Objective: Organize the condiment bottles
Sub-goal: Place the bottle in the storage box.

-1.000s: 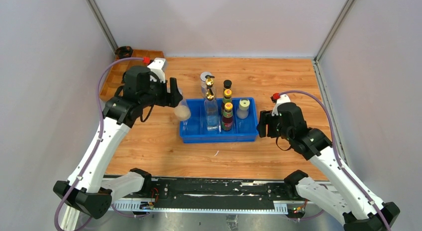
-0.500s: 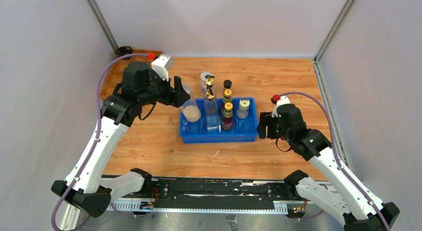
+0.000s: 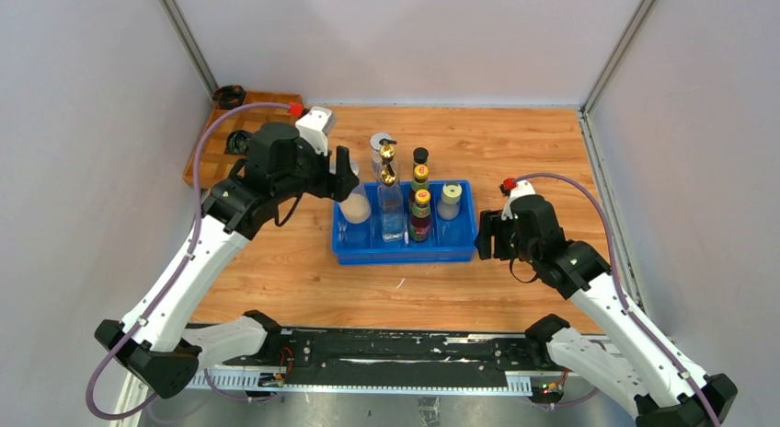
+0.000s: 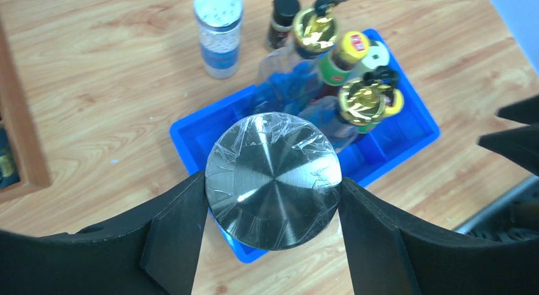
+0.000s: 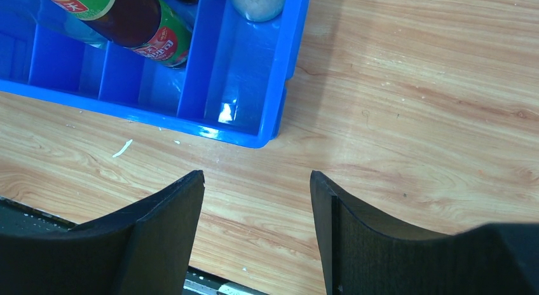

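The bin (image 3: pixel 405 255) holds two gold-spouted bottles (image 4: pixel 362 98), two sauce bottles (image 3: pixel 420 220) and one cream jar (image 3: pixel 449 201), while the left claw (image 4: pixel 272 187) grips a silver-lidded jar (image 3: pixel 355 206) at its left end and the right claw (image 5: pixel 257 177) gapes empty beside its right end.

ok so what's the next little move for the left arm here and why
Probably lower the silver-lidded jar straight down into the left end compartment of the blue bin, then open the fingers. The left gripper is clamped on the jar's sides and holds it over that end, beside the clear gold-spouted bottle. The jar's base doesn't touch the bin floor yet.
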{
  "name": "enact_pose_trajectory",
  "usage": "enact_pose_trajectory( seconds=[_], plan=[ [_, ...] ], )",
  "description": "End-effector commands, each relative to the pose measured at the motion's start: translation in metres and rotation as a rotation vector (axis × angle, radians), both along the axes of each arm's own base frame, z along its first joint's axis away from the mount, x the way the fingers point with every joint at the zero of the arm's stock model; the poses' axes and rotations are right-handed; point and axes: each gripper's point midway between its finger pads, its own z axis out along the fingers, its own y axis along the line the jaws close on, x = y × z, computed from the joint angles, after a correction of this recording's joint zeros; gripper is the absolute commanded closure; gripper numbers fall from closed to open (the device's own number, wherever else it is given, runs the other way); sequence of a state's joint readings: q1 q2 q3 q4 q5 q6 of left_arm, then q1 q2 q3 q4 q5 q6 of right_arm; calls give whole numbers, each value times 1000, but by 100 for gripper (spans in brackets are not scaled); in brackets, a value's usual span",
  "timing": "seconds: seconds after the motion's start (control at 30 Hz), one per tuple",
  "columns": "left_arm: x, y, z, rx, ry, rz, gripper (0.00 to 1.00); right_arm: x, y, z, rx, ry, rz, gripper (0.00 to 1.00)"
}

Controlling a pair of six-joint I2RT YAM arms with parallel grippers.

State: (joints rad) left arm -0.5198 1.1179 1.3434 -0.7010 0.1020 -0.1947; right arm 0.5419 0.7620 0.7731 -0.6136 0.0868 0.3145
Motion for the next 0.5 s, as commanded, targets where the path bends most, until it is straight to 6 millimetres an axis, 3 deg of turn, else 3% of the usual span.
enact_pose_trajectory(
  seconds=[0.0,0.2,0.47],
  plan=[
    [24,12,5,-15,-122,130,32,-4,0,-6,-6,8,11,33],
    [43,15,-24,6,-146,187,33,-5,0,-6,-5,8,11,33],
    [62,2,-40,19,-158,169,33,-4,1,-8,-10,15,11,33]
  ],
)
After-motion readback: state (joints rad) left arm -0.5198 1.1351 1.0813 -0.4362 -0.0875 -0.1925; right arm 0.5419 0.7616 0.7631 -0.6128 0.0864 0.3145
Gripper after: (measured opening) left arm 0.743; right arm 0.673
